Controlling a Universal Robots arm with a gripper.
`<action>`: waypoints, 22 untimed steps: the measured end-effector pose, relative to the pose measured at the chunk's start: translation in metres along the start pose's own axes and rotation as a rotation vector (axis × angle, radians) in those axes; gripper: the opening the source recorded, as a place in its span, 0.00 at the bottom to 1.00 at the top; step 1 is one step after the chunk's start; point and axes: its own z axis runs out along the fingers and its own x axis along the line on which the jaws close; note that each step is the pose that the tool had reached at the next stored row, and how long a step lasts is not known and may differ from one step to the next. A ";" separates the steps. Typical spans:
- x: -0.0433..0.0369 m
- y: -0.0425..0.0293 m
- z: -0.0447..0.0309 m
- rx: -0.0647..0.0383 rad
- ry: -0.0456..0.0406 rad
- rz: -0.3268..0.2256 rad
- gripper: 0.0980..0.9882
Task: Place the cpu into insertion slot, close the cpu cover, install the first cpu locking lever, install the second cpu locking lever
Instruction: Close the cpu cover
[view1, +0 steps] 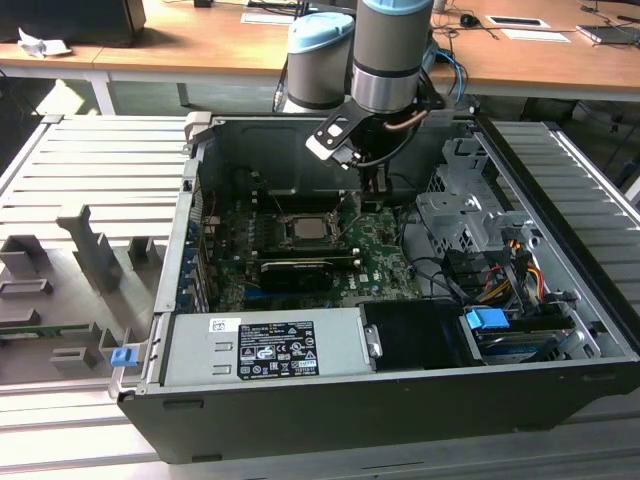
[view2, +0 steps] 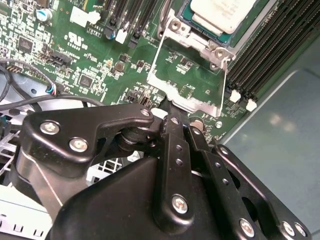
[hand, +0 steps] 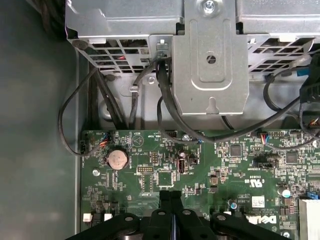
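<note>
Now tool (view2: 168, 104) tips together, @ cpu cover (view2: 197, 103) edge.

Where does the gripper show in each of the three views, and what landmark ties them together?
Exterior view: the gripper hangs over the green motherboard, to the exterior view's right of the cpu.
Second wrist view: foreground, gripper shut, tips at the open cpu cover edge.
First wrist view: foreground, gripper shut over the board.
Shared landmark: the green motherboard.
</note>
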 end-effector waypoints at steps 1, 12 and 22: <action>0.0000 -0.0007 0.0000 0.000 0.0000 0.000 0.01; -0.0002 -0.0148 -0.0009 0.000 -0.0001 0.000 0.01; -0.0002 -0.0166 -0.0010 0.000 -0.0001 0.000 0.01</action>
